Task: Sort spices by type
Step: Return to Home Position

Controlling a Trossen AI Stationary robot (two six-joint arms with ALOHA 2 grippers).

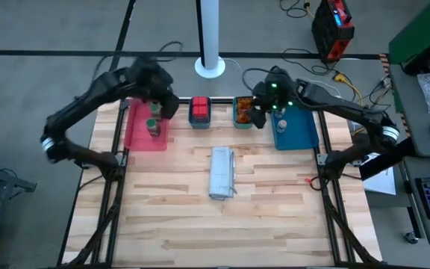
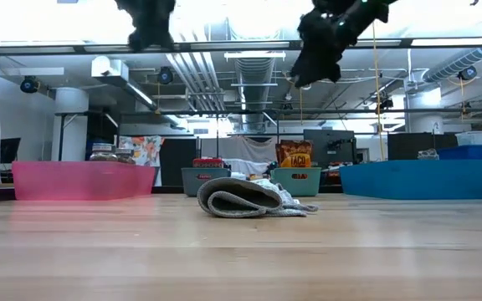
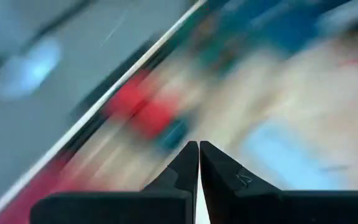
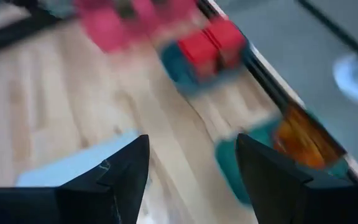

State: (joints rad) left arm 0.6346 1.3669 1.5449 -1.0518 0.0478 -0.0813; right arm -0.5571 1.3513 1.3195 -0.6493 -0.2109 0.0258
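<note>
Green-lidded jars point(image 1: 153, 125) stand in the pink tray point(image 1: 139, 133) at the table's far left. Red boxes point(image 1: 199, 109) fill a small teal tray point(image 4: 178, 70). Orange-red packets point(image 1: 242, 107) stand in a second teal tray point(image 4: 232, 163). A pale-lidded jar point(image 1: 281, 125) sits in the blue tray point(image 1: 298, 128). My left gripper point(image 3: 198, 148) is shut, empty, high above the pink tray's far end. My right gripper point(image 4: 193, 163) is open, empty, raised between the packet tray and the blue tray.
A long grey-white folded bundle point(image 1: 222, 172) lies on the wooden table's middle, its rolled end toward the near side point(image 2: 239, 197). A white pole base point(image 1: 210, 67) stands beyond the far edge. The near half of the table point(image 1: 215, 232) is bare wood.
</note>
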